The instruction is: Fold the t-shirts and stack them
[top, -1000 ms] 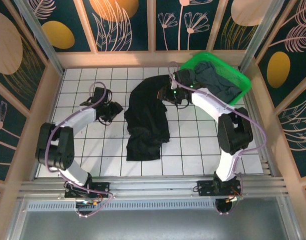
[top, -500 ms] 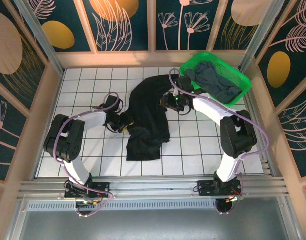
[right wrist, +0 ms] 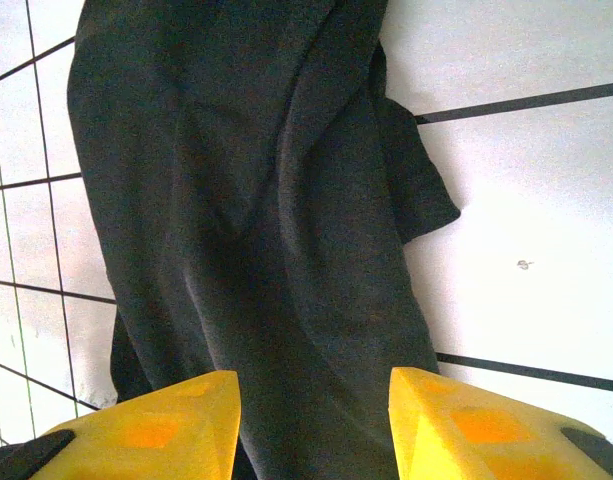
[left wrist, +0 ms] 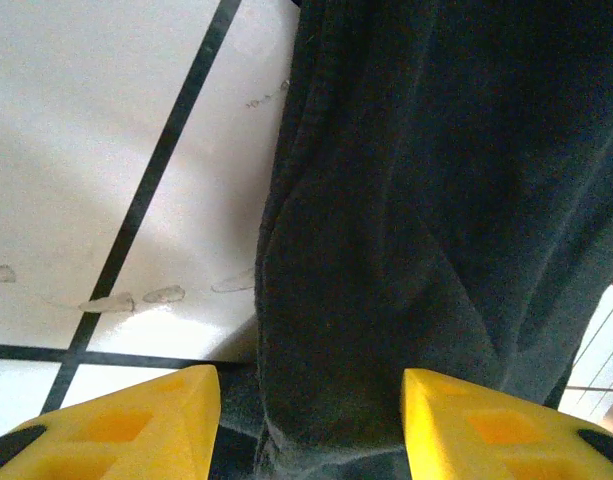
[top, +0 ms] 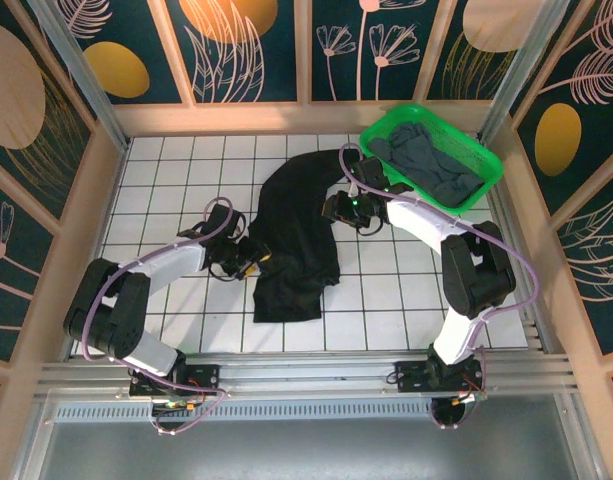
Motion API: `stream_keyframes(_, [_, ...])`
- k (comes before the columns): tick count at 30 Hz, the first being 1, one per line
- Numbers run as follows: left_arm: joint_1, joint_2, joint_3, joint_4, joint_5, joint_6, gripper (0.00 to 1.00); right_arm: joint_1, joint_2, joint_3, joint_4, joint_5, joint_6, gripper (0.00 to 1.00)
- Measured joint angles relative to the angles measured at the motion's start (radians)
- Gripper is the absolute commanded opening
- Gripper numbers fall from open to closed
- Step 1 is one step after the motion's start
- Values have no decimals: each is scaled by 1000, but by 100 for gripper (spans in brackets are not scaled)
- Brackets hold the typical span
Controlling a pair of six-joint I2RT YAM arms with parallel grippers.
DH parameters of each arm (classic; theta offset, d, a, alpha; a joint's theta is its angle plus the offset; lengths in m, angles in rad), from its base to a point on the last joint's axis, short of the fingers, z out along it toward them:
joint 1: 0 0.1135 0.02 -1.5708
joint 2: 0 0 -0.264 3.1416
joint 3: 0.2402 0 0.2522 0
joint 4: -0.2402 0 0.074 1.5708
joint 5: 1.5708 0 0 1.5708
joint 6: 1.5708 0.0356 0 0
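Sliding in over the white tiles, the left gripper has reached the left edge of the black t-shirt, which lies bunched and wrinkly mid-table. Now both sides can be tugged flat, I think. The right gripper sits at the right edge. Both have yellow fingers standing apart over soft cloth.

The black t-shirt is soft matt cloth, creased; the grey t-shirt is duller matt cloth. The basket is glossy green plastic. The table is smooth white tile with a slight sheen, its near edge brushed metal rail. The left gripper and right gripper have smooth yellow plastic fingers.
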Motion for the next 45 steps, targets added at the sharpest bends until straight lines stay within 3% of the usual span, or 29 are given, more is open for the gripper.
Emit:
stream_keyframes(4, [0, 38, 5, 19, -2, -7, 39, 0, -8, -2, 0, 0, 0, 44])
stream_keyframes(8, [0, 77, 31, 24, -13, -12, 0, 0, -33, -19, 8, 0, 3, 44])
stream_keyframes(13, [0, 53, 122, -36, -85, -2, 0, 0, -78, -82, 19, 5, 26, 43])
stream_keyframes(19, [0, -101, 351, -138, -208, 13, 0, -17, -127, -206, 43, 13, 97, 41])
stream_keyframes(29, [5, -246, 642, -272, -506, 48, 0, -16, -101, -206, 69, 29, 157, 38])
stream_keyframes(45, [87, -171, 727, -299, -548, 103, 0, 258, 16, -108, -77, 5, 85, 45])
